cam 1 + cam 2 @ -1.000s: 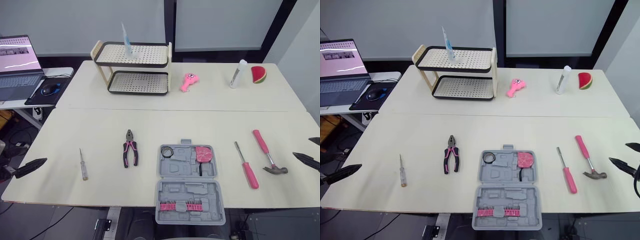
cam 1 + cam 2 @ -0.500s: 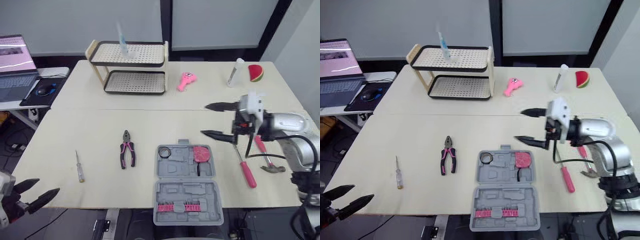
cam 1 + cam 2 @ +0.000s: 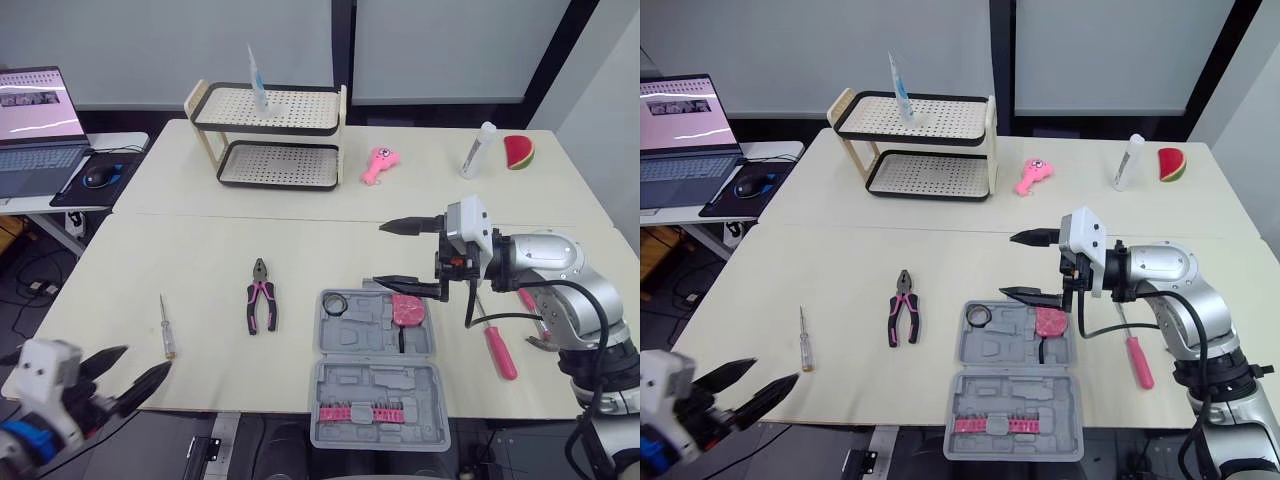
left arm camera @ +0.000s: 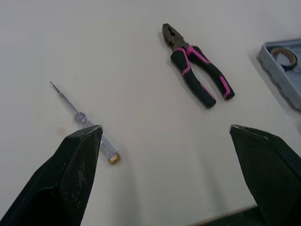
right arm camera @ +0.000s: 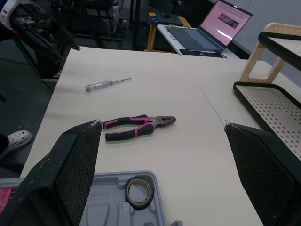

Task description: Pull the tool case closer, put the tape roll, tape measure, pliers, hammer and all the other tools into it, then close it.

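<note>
Right pincer (image 3: 382, 254): released, fingers spread wide and empty, hovering over the far rim of the tool case, above the tape-measure side.
Left pincer (image 3: 142, 360): released and empty, low off the near-left edge of the worktop (image 3: 200, 250), looking toward the small screwdriver and the pliers.
Tool case (image 3: 375, 382): open flat at the middle front of the worktop, its near end overhanging the front edge. It looks like stiff moulded plastic, light and smooth, so it probably slides easily; a rim wall or the tab on its far edge is the likely place to hold.
Tape roll (image 3: 334, 303): in the far-left recess of the case. Light and needs no handling.
Tape measure (image 3: 406, 308): pink, seated in the far-right recess.
Bit row (image 3: 360, 411): pink strip in the near half.
Pliers (image 3: 261, 306): flat on the worktop left of the case, jaws pointing away. Likely dense steel with grippy sleeves; best pinched across both handles close to the pivot.
Small screwdriver (image 3: 166, 328): further left, near the front edge. Thin and round, apt to roll; take it at the handle.
Pink-handled screwdriver (image 3: 497, 345): right of the case, partly under the right arm.
Hammer (image 3: 538, 343): beyond it and mostly hidden by that arm. Probably head-heavy, so grip the handle close to the head.
</note>
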{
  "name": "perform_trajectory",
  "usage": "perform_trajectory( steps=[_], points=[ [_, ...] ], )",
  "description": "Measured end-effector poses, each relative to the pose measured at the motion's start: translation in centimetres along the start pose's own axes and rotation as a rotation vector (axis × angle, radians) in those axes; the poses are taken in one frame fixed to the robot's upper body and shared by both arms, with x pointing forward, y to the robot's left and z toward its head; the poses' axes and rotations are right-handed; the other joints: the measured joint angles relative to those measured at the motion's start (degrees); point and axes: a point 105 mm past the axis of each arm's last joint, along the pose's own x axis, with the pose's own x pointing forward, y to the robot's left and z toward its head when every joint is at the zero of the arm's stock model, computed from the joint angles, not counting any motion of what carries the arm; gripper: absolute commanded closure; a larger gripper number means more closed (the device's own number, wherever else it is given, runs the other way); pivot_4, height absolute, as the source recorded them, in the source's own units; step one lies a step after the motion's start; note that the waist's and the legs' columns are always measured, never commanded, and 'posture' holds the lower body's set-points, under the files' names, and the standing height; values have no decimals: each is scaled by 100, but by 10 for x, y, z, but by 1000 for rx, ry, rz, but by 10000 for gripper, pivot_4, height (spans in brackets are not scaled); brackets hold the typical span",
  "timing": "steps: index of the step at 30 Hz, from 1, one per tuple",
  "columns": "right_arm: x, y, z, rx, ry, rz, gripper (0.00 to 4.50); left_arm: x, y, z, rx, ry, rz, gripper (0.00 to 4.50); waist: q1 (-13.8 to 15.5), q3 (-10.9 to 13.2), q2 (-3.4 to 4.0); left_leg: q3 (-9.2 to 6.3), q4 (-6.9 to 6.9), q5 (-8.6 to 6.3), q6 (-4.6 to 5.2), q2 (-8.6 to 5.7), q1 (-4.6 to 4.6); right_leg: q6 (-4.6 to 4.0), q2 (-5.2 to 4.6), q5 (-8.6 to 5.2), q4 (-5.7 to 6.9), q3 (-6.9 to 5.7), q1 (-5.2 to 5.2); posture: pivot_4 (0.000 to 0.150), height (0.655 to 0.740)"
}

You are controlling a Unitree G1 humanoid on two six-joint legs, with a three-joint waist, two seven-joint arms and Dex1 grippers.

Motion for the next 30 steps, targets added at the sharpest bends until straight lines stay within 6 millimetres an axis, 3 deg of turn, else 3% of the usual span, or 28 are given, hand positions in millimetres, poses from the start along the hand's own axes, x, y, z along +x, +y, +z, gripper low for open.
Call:
perform_trajectory(
  steps=[6,11,16,30],
  points=[
    [1,-1,4,-22,-6,-36,549,68,-44,15,-65,-84,23,0,2,-3,-3,1,13,1,-2,0,-3,0,6,0,0,1,3,1500,7400],
    [0,-6,1,-27,13,-86,549,102,-43,-9,-55,-8,142,0,-51,-4,-1,-1,9,2,-3,2,-1,0,12,0,0,1,0,1500,7400],
    [-1,-8,-1,-29,23,-118,549,135,-47,-13,-34,2,183,0,-9,-4,-2,2,24,3,-5,-7,-8,0,8,0,-2,2,3,1500,7400],
    [-5,-5,0,-40,36,-187,549,166,-55,-27,-61,64,199,0,65,-3,-3,4,26,12,-20,-8,-9,0,8,0,-3,1,2,1500,7400]
  ],
)
